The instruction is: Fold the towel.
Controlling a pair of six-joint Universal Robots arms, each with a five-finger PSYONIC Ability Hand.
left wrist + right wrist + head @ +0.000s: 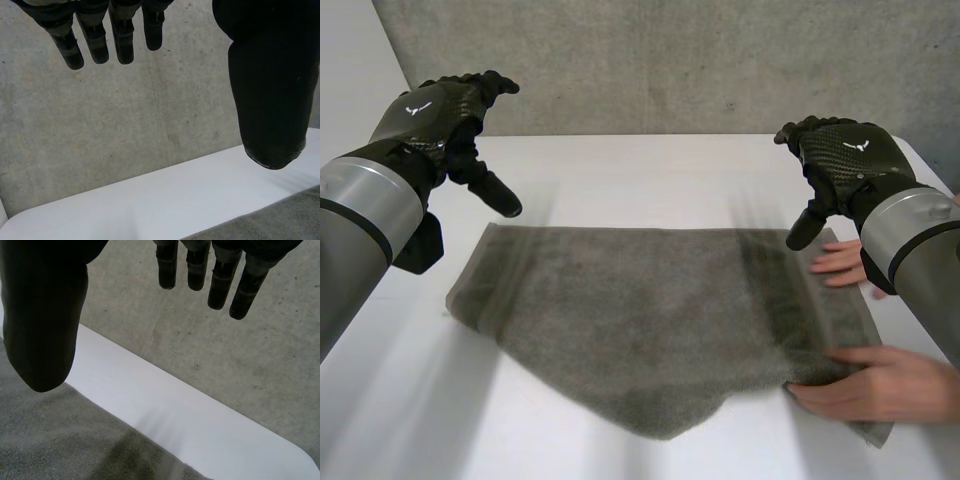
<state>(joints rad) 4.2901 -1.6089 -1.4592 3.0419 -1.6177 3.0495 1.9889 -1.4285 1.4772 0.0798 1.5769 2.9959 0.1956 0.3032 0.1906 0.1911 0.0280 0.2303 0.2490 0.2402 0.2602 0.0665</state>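
looks like no fold has been made yet. the left hand (445,120) hangs at the upper left of the frame, above the table (620,170). its fingers are straight and well apart from the thumb, holding nothing. the towel's far left corner sits just below and right of it, not touching. the grey towel (650,310) lies spread across the middle, seemingly one layer, with its near edge dipping to a point at bottom centre. the right hand (840,155) at the upper right is loose and empty too, hovering over the towel's far right corner. a person's hands (880,385) rest on the towel's right edge at lower right. i'd say the whole fold is left to do.
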